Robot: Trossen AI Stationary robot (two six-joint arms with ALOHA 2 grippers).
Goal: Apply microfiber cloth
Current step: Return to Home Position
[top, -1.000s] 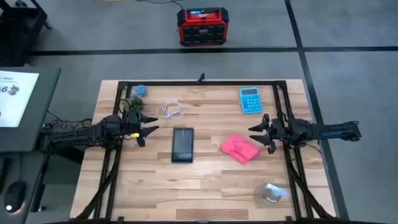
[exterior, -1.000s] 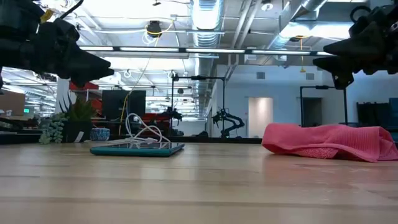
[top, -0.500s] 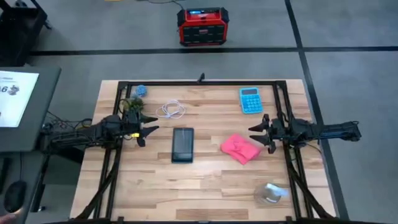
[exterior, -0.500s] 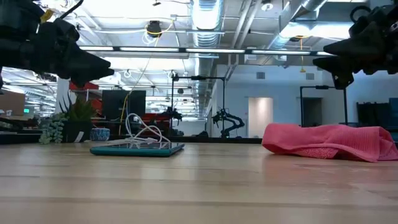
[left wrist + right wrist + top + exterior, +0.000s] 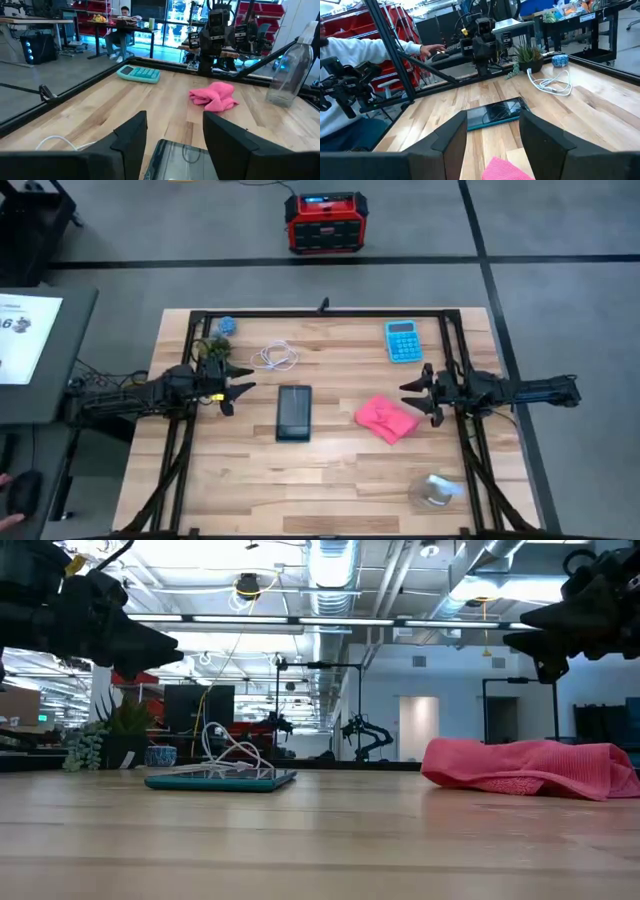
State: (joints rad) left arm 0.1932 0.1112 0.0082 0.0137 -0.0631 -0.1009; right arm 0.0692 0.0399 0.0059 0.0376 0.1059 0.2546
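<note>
Zero change: left end effector [image 5: 238, 390] & right end effector [image 5: 413, 397] spread, microfiber cloth [image 5: 386, 418] unmoved.

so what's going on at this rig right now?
Nothing is being handled. The left end effector and right end effector hang open and empty above the left and right sides of the table. The pink microfiber cloth lies crumpled on the wood beside the phone, which lies flat mid-table, neither touched. Arms look parked, so the wiping seems over.
</note>
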